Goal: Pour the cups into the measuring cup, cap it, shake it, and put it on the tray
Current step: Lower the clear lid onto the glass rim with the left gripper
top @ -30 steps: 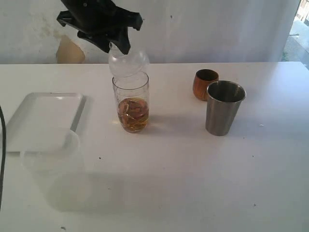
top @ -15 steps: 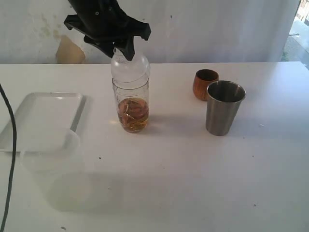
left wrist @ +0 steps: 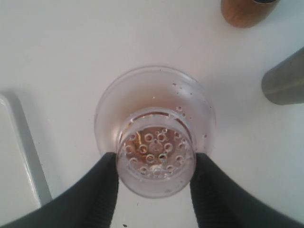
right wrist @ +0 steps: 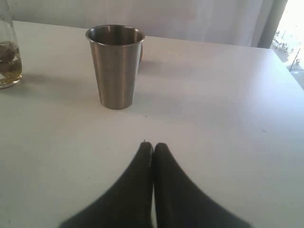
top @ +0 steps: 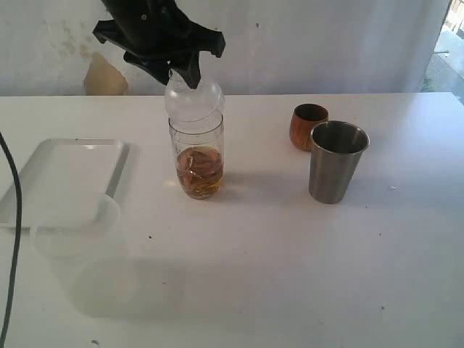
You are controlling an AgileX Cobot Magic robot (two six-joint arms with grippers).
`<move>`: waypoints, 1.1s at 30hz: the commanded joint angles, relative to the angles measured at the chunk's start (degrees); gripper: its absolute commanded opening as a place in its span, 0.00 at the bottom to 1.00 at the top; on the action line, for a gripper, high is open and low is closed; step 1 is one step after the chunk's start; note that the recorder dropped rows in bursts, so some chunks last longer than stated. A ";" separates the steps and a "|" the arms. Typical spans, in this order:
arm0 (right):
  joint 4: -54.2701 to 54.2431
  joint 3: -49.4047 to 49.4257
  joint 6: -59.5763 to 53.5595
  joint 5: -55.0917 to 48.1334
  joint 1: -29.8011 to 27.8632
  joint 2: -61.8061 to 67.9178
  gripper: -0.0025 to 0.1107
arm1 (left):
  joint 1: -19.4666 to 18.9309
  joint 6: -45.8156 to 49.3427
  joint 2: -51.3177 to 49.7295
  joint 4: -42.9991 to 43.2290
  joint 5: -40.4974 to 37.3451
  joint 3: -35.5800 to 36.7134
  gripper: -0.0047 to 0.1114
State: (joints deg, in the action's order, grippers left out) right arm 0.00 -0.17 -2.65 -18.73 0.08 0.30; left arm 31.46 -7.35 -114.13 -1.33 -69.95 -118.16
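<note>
Your left gripper (left wrist: pixel 155 178) pinches the clear domed plastic cap (top: pixel 193 99) by its neck, atop the graduated clear tumbler (top: pixel 196 145); likely light, slick, crushable. Right gripper (right wrist: pixel 153 147) closed, empty.

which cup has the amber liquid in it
The clear measuring cup under the lid in the left tool; amber liquid sits in its bottom. The steel cup and wooden cup are opaque, showing none.

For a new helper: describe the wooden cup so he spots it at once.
On the white table, in the exterior view, two cups stand close together right of the clear measuring cup. The wooden cup is the rear one, behind the steel tumbler: short, rounded, glossy brown, not tall shiny metal.
</note>
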 commanded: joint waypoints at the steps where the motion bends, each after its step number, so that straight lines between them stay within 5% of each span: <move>1: 0.00 0.17 0.06 0.39 -0.29 -0.30 0.02 | 0.01 -0.57 0.53 -1.28 -0.02 -0.37 0.04; 22: 0.00 0.17 0.06 0.39 -0.29 -0.30 0.02 | 0.01 2.34 0.88 2.27 -0.02 3.55 0.04; 33: 0.00 0.17 0.06 0.39 -0.29 -0.30 0.02 | 0.01 3.19 3.27 1.33 -0.02 -1.20 0.04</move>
State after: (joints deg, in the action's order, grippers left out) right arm 0.00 -0.17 -2.65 -18.73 0.08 0.30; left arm 31.46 -3.93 -112.81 0.54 -70.00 -118.18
